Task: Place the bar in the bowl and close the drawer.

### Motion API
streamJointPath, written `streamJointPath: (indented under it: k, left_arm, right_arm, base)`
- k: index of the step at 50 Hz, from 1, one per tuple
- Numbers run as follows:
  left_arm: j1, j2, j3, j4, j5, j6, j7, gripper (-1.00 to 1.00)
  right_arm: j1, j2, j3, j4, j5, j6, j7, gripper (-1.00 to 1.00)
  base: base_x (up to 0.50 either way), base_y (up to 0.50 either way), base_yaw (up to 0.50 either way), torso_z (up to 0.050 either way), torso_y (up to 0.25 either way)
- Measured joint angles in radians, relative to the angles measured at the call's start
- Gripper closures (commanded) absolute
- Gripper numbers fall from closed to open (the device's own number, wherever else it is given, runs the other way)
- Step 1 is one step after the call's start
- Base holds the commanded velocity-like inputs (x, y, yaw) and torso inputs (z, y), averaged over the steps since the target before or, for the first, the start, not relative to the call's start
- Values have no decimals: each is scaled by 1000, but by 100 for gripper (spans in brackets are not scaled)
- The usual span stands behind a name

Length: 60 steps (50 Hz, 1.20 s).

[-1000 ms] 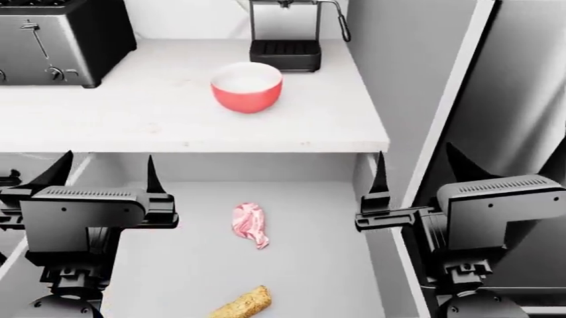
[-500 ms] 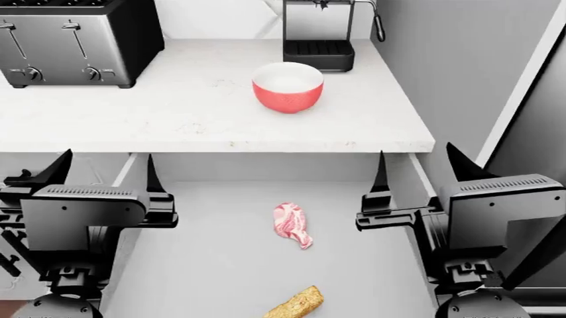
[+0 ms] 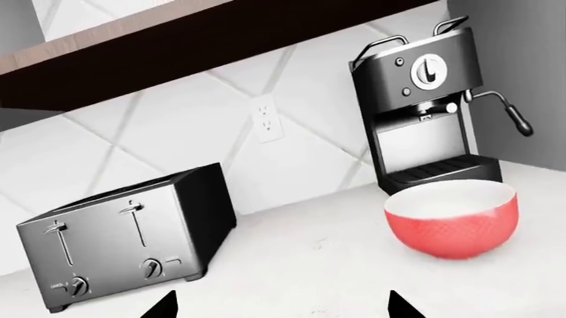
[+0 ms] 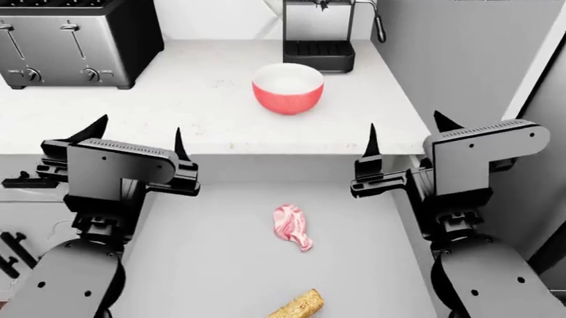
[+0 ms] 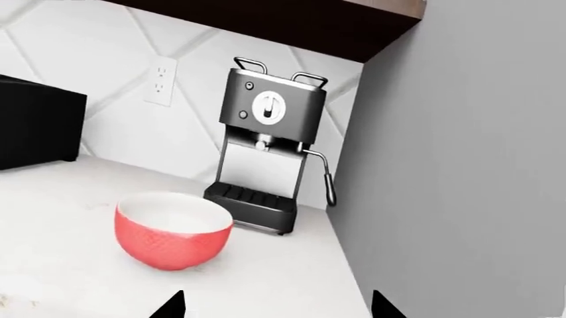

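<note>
Both claws, left and right, hang released above the open grey drawer, since the golden-tan grainy bar lies ungrasped near its front edge

A home kitchen — the white marbled countertop carries a black-and-steel toaster at its far left and an espresso machine at its far right against the wall. Behind the countertop runs a diamond-tiled backsplash with a power outlet, and above it hangs a dark wood shelf. Below the countertop's front edge an open drawer holds food — raw meat.
</note>
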<state>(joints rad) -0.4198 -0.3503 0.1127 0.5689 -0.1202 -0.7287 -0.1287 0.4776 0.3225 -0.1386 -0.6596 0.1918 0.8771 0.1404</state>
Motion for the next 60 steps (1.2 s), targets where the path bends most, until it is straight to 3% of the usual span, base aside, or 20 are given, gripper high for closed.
streamJointPath:
  k: [13, 33, 47, 60]
  left_arm:
    - [-91, -8, 32, -56, 4, -11, 18, -100]
    - [-110, -17, 35, -75, 1, -7, 19, -100]
    - [-108, -20, 37, -85, -2, 1, 18, -100]
    - [-114, -29, 28, -76, -8, -12, 17, -100]
  right_arm:
    - [94, 9, -32, 34, 8, 46, -19, -100]
    - [222, 26, -141, 38, 37, 239, -60, -100]
    - [410, 62, -351, 146, 55, 339, -171, -100]
    - [604, 96, -575, 336, 74, 305, -371, -100]
  base:
    - [72, 0, 0, 0, 0]
    - [0, 0, 0, 0, 0]
    - [0, 0, 0, 0, 0]
    - [0, 0, 0, 0, 0]
